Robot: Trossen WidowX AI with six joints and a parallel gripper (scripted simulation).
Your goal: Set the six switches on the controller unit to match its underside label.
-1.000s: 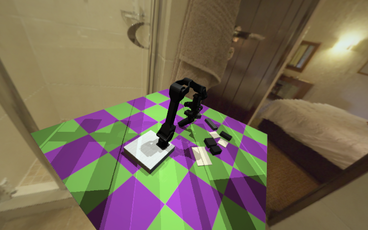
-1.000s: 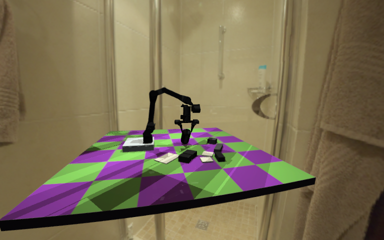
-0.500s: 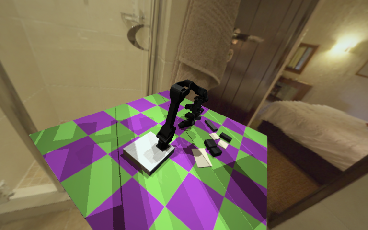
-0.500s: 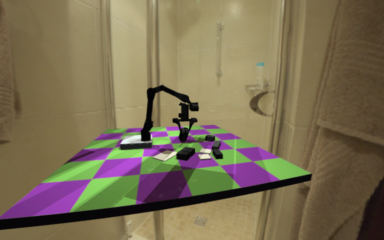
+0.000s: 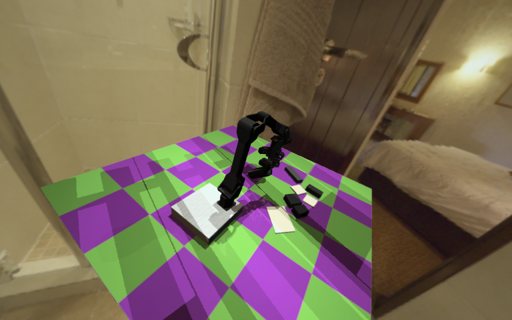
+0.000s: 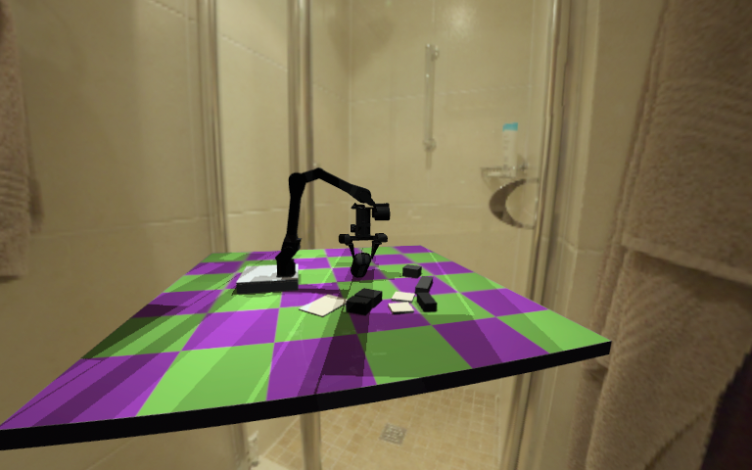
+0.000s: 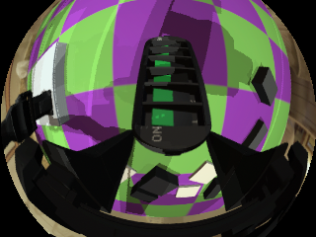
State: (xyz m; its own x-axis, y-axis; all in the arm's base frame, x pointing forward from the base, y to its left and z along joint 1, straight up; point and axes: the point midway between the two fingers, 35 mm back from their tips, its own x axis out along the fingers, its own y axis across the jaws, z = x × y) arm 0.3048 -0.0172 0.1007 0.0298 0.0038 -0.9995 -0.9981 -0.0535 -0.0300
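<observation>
The dark controller unit (image 5: 255, 173) (image 6: 360, 265) (image 7: 171, 140) is held above the bench (image 5: 264, 271) (image 6: 404, 354). Its switch face is towards the wrist camera. My gripper (image 6: 361, 258) (image 7: 172, 136) is shut on the unit, one finger at each side of its near end. In the wrist view the switches run away from me in a row. Green ends show on the left of several switches, and "ON" is printed at the near left. The far switches are small and foreshortened, so I cannot tell how they are pressed. The underside label is hidden.
Dark modules (image 5: 293, 175) (image 5: 314, 191) (image 5: 300, 210) (image 6: 411, 270) (image 6: 426, 301) (image 7: 264, 85) (image 7: 154, 183) lie to one side. Cream cards (image 5: 281, 220) (image 5: 310, 201) (image 6: 400, 306) (image 7: 188, 192) lie flat among them. The arm stands on a pale base block (image 5: 198, 215) (image 6: 255, 273).
</observation>
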